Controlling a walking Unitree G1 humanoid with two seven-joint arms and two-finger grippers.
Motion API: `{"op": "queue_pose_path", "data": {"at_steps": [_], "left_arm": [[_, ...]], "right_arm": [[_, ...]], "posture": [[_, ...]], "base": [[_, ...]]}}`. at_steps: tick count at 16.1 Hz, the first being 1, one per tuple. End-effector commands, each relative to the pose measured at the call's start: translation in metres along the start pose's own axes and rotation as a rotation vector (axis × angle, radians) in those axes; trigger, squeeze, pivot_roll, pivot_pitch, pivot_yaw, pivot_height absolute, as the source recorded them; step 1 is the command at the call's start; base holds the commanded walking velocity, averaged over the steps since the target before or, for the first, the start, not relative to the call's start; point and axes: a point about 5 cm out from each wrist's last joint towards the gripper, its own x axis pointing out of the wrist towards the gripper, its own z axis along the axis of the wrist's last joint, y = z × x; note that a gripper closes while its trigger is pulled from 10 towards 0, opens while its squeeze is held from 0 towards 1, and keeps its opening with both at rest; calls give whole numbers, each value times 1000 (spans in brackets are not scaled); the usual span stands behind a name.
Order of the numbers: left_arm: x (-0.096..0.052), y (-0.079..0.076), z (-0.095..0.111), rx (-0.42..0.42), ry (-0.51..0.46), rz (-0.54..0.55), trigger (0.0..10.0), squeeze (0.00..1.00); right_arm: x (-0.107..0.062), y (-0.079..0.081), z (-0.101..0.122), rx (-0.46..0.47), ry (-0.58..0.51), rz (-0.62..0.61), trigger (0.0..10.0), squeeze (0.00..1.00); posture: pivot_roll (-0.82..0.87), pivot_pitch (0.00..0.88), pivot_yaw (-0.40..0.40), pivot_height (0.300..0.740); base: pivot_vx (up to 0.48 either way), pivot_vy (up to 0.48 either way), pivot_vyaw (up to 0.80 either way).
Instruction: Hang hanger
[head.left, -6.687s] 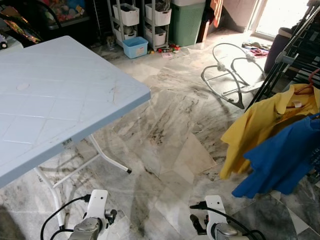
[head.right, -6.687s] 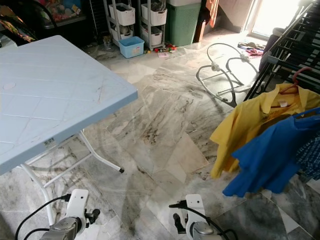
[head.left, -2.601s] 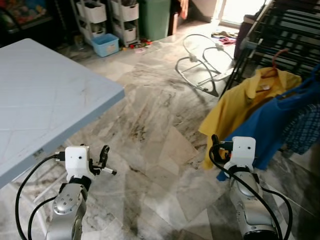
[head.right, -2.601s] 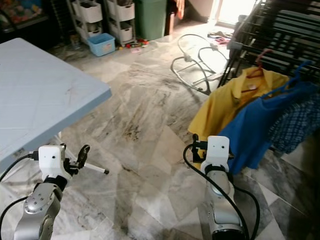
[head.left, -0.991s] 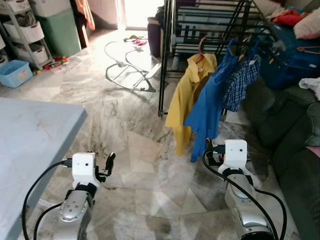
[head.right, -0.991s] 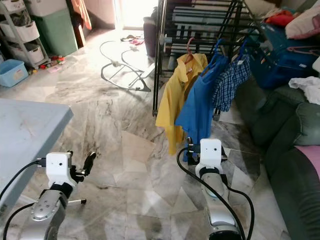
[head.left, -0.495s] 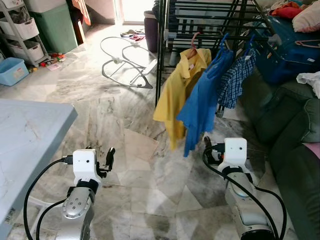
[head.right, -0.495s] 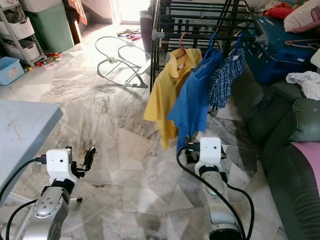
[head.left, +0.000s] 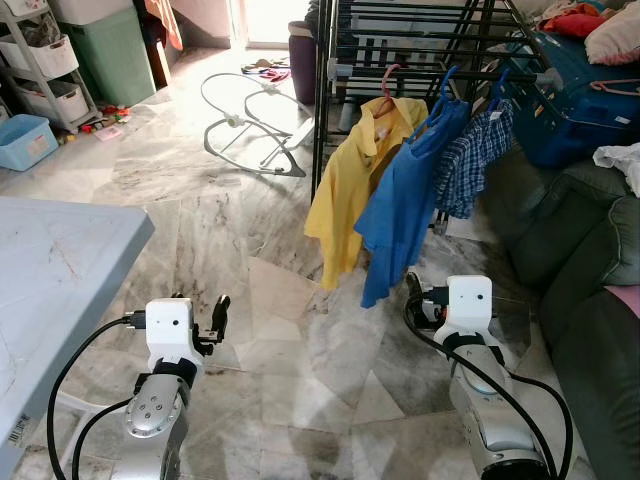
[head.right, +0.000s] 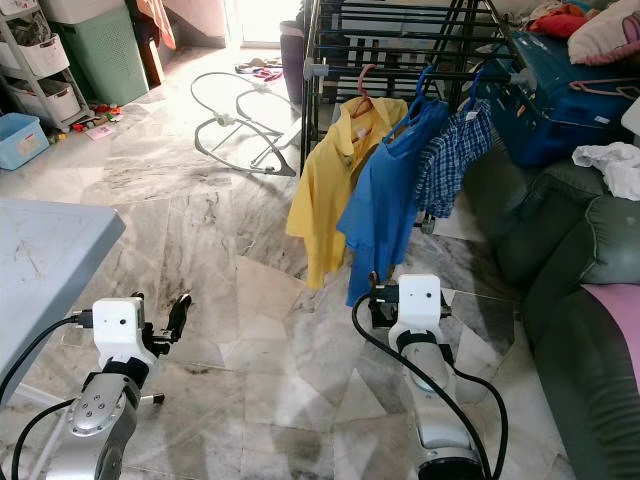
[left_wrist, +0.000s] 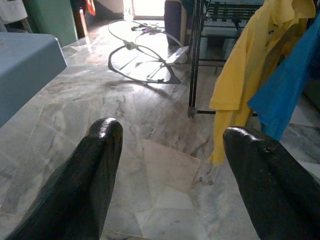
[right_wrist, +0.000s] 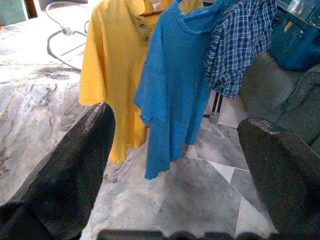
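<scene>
A black drying rack (head.left: 420, 45) stands ahead on the marble floor. From its front rail hang a yellow shirt (head.left: 350, 190) on a pink hanger (head.left: 385, 90), a blue shirt (head.left: 405, 215) on a blue hanger, and a plaid shirt (head.left: 475, 160). My left gripper (head.left: 218, 318) is held low at the left, open and holding nothing. My right gripper (head.left: 412, 297) is open too, just below the blue shirt's hem and apart from it. The right wrist view looks at all three shirts (right_wrist: 170, 85) between its fingers (right_wrist: 90, 150).
A light blue table (head.left: 50, 280) fills the left near side. A dark green sofa (head.left: 590, 290) stands at the right, with a blue bag (head.left: 580, 100) behind it. A wire bouncer frame (head.left: 250, 115) lies on the floor beyond, near storage drawers (head.left: 45, 60).
The camera has swung from the table round to the drying rack, and both arms have come up. In the last half second the shirts swayed slightly; the grippers held still.
</scene>
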Motion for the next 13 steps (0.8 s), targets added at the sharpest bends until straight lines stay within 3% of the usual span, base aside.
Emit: {"op": "queue_pose_path", "data": {"at_steps": [1, 13], "left_arm": [[-1, 0, -3, 0, 11, 8, 10000, 0], [-1, 0, -3, 0, 11, 8, 10000, 0]], "right_arm": [[-1, 0, 1, 6, -8, -4, 10000, 0], [-1, 0, 1, 6, -8, -4, 10000, 0]], "posture": [[-93, 69, -21, 740], [-93, 69, -21, 740]], "base": [[0, 0, 0], [0, 0, 0]]}}
